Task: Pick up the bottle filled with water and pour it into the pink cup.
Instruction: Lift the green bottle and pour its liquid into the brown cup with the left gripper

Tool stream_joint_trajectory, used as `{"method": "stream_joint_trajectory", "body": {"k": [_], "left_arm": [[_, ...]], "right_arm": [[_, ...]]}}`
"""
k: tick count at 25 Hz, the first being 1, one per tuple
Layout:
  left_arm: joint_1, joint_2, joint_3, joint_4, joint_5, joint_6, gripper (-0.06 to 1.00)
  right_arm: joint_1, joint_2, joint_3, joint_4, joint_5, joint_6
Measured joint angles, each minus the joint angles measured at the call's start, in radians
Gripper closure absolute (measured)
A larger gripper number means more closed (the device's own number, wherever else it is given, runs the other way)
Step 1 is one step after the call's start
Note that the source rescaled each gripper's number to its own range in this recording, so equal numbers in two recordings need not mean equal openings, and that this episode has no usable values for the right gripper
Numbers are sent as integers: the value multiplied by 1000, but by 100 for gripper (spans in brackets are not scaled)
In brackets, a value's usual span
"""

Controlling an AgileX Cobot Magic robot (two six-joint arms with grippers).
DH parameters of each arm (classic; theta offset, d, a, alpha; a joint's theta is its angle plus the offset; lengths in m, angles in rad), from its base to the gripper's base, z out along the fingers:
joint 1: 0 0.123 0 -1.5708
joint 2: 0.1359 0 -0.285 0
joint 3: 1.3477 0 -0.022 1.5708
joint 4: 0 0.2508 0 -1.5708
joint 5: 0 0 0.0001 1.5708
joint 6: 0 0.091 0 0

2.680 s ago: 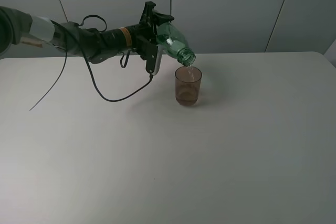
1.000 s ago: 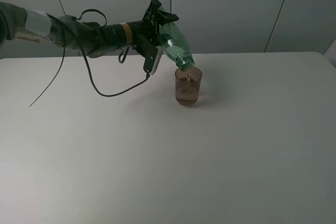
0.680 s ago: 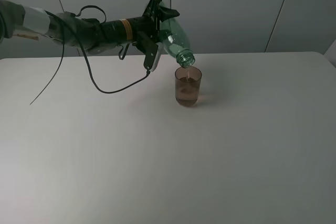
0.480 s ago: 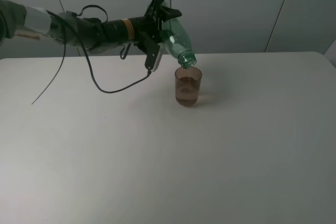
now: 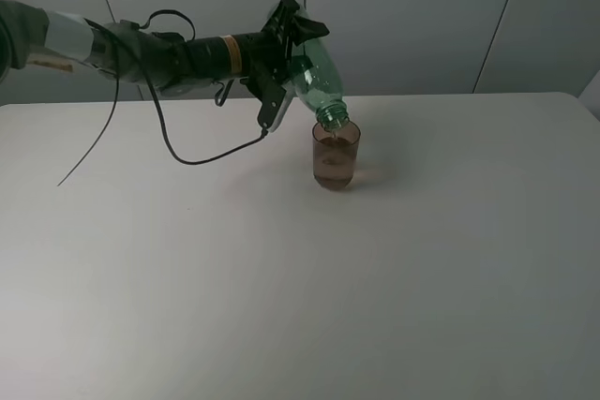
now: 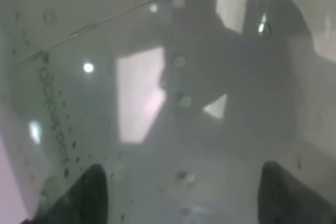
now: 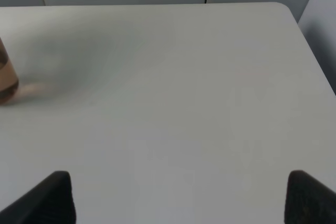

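Access above the pink cup [image 5: 335, 155] is being blocked by the mouth of the bottle [image 5: 314, 77], tilted in from 10 o'clock. The 9-to-11 o'clock side is being crowded by the left arm [image 5: 178, 58] and drooping cable [image 5: 192, 163]. The table [image 5: 394, 306] from 12 round to 8 o'clock is being left open.

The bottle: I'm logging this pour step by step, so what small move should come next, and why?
Probably tip the bottle slightly steeper, with its mouth above the pink cup. The left gripper holds it neck-down right over the rim, and the cup looks only partly filled. There seems to be room for whatever remains, so a bit more tilt should drain it.
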Motion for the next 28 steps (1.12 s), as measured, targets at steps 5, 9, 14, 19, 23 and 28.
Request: {"method": "stream_joint_trajectory", "body": {"k": [5, 9, 14, 19, 23, 28], "left_arm": [[0, 0, -8, 6, 10, 40, 92], [0, 0, -27, 6, 10, 44, 92], [0, 0, -36, 6, 10, 63, 92], [-2, -16, -37, 6, 12, 69, 92], [-4, -20, -37, 6, 12, 71, 92], [-4, -20, -37, 4, 18, 71, 92]], "right_arm": [[0, 0, 0, 0, 0, 0], [0, 0, 0, 0, 0, 0], [0, 0, 0, 0, 0, 0], [0, 0, 0, 0, 0, 0], [0, 0, 0, 0, 0, 0], [0, 0, 0, 0, 0, 0]]}}
